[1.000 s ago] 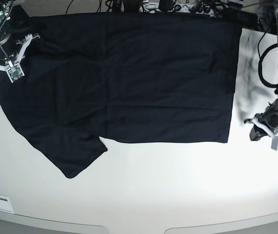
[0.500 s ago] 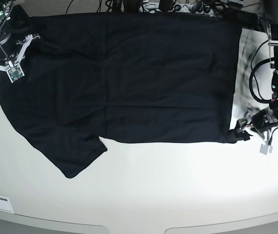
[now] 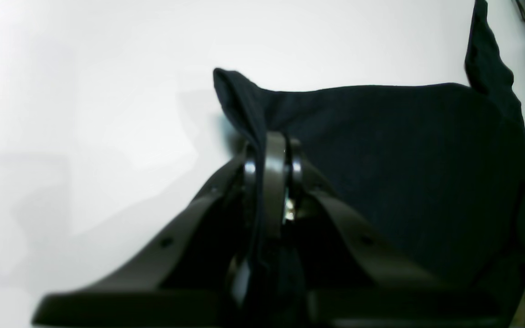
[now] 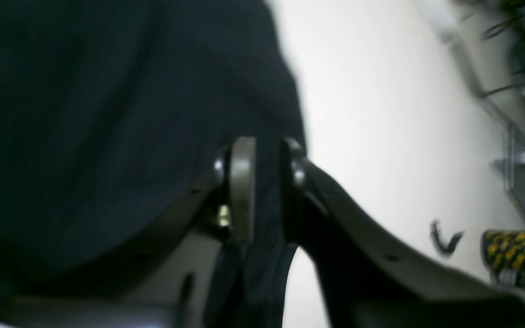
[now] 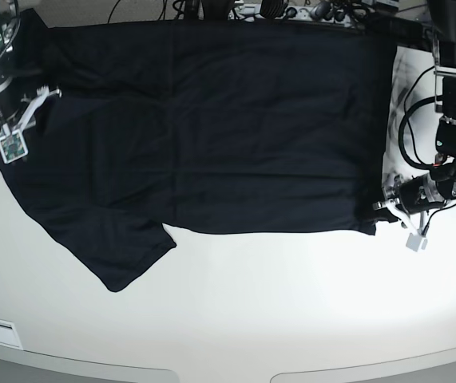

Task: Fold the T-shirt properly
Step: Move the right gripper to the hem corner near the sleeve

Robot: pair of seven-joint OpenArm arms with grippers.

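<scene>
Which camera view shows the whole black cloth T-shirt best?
The base view: the black cloth T-shirt lies spread out there, one sleeve visible. The left wrist view shows a pinched corner and only part of the body; the right wrist view, blurred cloth between the jaws.

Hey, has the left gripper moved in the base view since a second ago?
Yes. The left gripper has moved inward from the bare table to the T-shirt hem corner, now shut on it.

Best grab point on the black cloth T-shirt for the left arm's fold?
The hem corner of the black cloth T-shirt, approached side-on from the bare white table. It's a free double edge lying flat; the left gripper already pinches it there.
</scene>
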